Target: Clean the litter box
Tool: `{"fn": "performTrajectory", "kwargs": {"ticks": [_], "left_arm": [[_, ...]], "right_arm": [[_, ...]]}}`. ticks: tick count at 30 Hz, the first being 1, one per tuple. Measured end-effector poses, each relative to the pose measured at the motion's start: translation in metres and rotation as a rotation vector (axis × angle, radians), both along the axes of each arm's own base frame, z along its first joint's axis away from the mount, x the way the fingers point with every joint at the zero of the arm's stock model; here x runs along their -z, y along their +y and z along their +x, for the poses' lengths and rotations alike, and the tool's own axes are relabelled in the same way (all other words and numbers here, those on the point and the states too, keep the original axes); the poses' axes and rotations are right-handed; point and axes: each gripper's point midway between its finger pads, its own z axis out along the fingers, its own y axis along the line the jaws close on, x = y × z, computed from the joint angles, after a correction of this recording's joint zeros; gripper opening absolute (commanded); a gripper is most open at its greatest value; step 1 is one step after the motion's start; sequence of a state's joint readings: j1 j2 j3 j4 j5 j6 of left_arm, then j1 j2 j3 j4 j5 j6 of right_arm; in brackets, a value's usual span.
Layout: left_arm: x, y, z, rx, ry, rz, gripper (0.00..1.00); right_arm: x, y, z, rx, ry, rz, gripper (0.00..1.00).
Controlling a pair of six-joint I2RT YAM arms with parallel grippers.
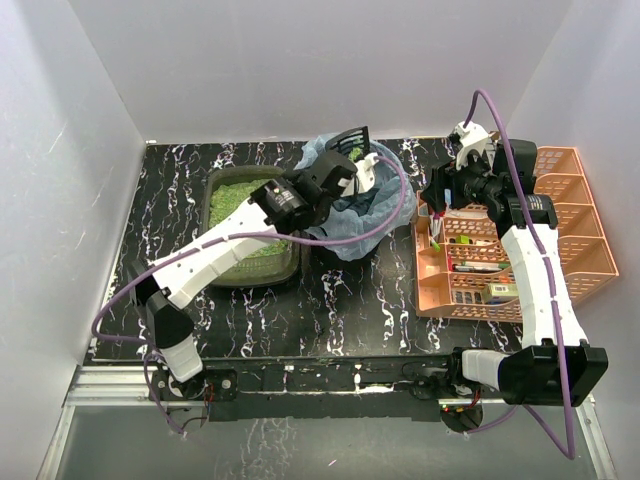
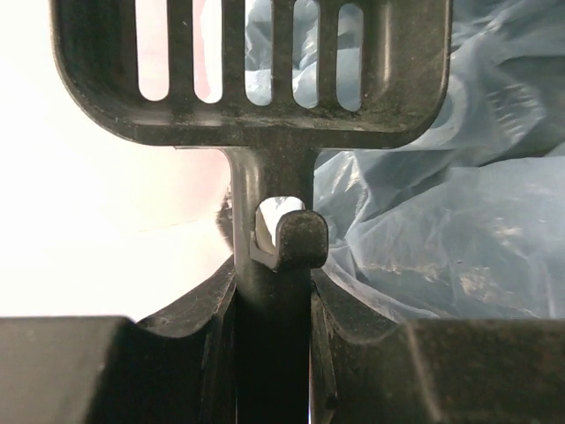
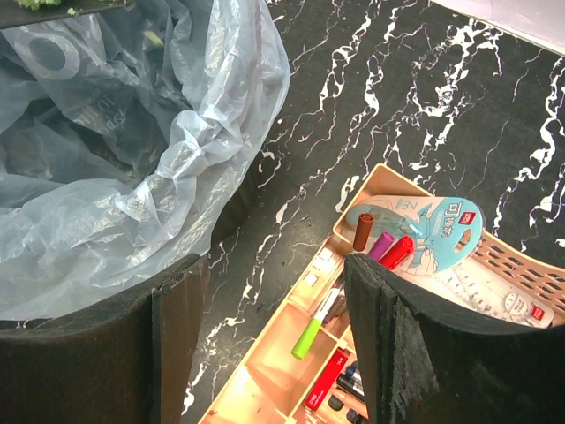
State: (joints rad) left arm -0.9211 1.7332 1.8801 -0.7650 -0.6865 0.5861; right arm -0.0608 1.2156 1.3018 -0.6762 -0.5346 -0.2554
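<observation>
The litter box [image 1: 216,196] is a dark olive tray of green litter at the left of the table, partly hidden by my left arm. My left gripper [image 1: 335,180] is shut on the handle of a black slatted scoop [image 1: 350,140]. It holds the scoop over the round bin lined with a blue bag [image 1: 385,215]. Some green litter lies on the scoop. In the left wrist view the scoop's handle [image 2: 274,283] runs between the jaws and its slats [image 2: 256,53] sit above the bag [image 2: 459,221]. My right gripper [image 1: 440,195] is open and empty above the organiser's left edge.
The orange slatted organiser [image 1: 565,215] stands at the right with markers [image 3: 384,247], a green-capped pen [image 3: 311,331] and small items in its compartments. The bin's blue bag [image 3: 132,168] lies just left of my right gripper. White walls enclose the black marbled table [image 1: 350,300].
</observation>
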Motion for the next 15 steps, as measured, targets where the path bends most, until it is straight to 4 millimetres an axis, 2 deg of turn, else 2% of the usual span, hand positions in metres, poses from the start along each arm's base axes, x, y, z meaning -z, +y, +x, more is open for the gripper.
{"fn": "performTrajectory", "kwargs": {"ticks": [11, 15], "left_arm": [[-0.006, 0.001, 0.015, 0.063, -0.291, 0.340, 0.00], [-0.021, -0.003, 0.019, 0.063, -0.369, 0.373, 0.00]], "right_arm": [[0.000, 0.001, -0.001, -0.006, 0.000, 0.004, 0.68], [0.000, 0.001, -0.001, -0.005, 0.001, 0.004, 0.68]]}}
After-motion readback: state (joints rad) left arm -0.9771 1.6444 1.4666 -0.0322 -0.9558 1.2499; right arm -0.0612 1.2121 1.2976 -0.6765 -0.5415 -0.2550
